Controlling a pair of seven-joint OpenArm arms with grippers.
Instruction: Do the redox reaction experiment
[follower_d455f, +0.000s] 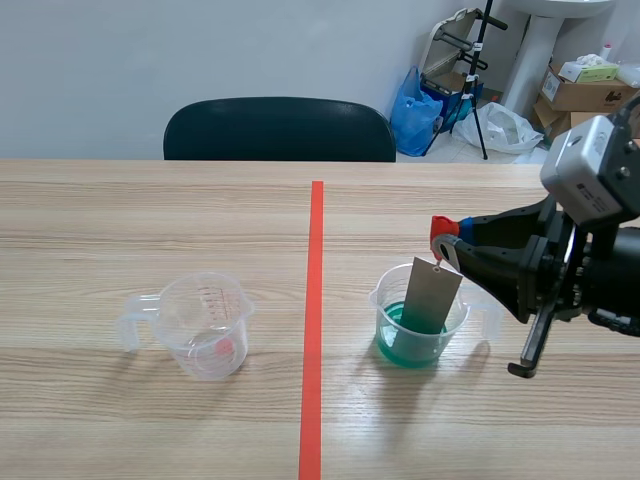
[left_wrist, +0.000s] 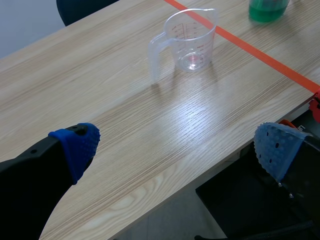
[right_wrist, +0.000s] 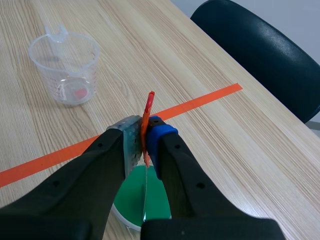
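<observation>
1. Working over the pale wood-grain table (follower_d455f: 150, 210), on the right of the orange-red tape line (follower_d455f: 316, 300). Keeping every motion on that side, well apart from the empty clear plastic measuring cup (follower_d455f: 205, 325) on the left.
2. Hovering the left gripper (left_wrist: 176, 149) near the table's near edge, fingers spread wide and holding nothing. Probably best leaving it out of this step.
3. Reaching in from the right with the right gripper (follower_d455f: 445, 240), fingers clamped on the small red tab (right_wrist: 148, 107), directly above the beaker.
4. Targeting the small clear plastic beaker of green liquid (follower_d455f: 415, 335), just right of the tape. Judging it light enough to tip, so moving only straight up or down and never pushing against its rim.
5. Hanging the thin grey rectangular metal plate (follower_d455f: 432, 295) slightly tilted, with its lower end inside the beaker and seemingly dipped in the green liquid. Aiming to keep it centred and off the wall.
6. Pinching the tab at the middle of the plate's top edge. Holding firm, since a slip would likely drop the plate and splash.
</observation>
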